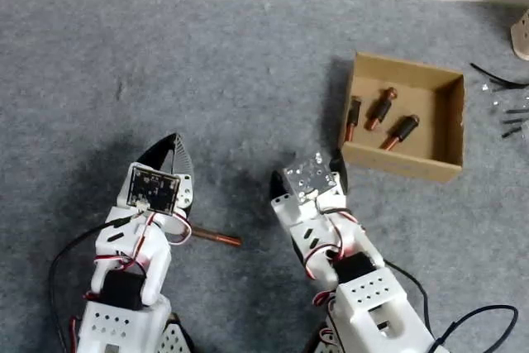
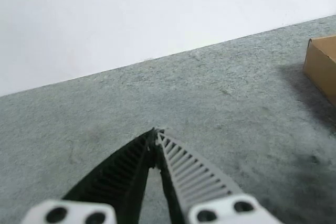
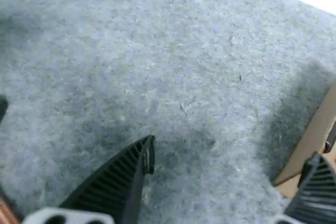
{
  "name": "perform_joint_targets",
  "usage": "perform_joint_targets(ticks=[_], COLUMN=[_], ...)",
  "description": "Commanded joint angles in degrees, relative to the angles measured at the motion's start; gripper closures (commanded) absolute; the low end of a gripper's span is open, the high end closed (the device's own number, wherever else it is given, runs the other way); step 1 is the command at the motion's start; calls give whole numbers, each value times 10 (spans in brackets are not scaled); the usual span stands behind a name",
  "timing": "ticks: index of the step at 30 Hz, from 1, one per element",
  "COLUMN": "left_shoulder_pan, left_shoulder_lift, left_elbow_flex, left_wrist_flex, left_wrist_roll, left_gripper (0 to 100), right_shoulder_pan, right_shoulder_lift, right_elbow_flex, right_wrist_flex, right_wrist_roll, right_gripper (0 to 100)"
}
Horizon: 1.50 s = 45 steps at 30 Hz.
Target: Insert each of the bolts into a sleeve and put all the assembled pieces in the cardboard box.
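Left pincer [image 2: 156,134]: pressed together, pinching nothing, raised over the grey felt tabletop [image 1: 248,64], at about 8 o'clock in the high view.
Right pincer [image 3: 232,153]: spread wide, pinching nothing, near the middle of the high view, one finger close to the nearest corner of the cardboard box [image 1: 401,163].
Bolt [image 1: 216,238]: copper-coloured, flat on the felt at 5 o'clock from the left pincer, just beside the left arm [image 1: 136,245], between the two arms.
Cardboard box: open-topped, at 2 o'clock from the right pincer.
Assembled pieces [image 1: 381,108]: three inside the box, lying slantwise, apart from one another, each a dark sleeve on a copper bolt.
Black scraps [image 1: 506,113]: at 3 o'clock from the box, by the right edge.
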Motion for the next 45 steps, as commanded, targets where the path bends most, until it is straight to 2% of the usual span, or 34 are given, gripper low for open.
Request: perform_joint_targets(ticks=[1,4,7,11,19,23,29,33,38,45], left_shoulder_pan=[-67,-94,-89,-68,-78,-79,-73,-42,-51,-52], left_shoulder_lift=[0,2,6,6,21,127,421,564,600,601], left_elbow_flex=[10,8,-7,-59,-95,-148,-276,-340,-390,-406], left_wrist_flex=[-30,-39,-37,54,105,111,127,128,171,280], left_wrist_roll=[5,45,69,70,69,68,69,87,213,220], left_gripper=[993,993,993,993,993,993,993,993,993,993], right_shoulder_pan=[-2,-1,-1,0,8,27,33,34,34,34], right_shoulder_lift=[-10,-10,-11,-11,-11,-11,-10,-10,-10,-10], right_elbow_flex=[-2,-3,-3,-3,-3,-3,4,10,11,11], right_wrist_flex=[-7,14,16,18,18,18,15,15,15,15], right_wrist_roll=[9,9,9,9,9,9,9,9,9,9], right_gripper=[616,616,616,616,616,616,616,616,616,616])
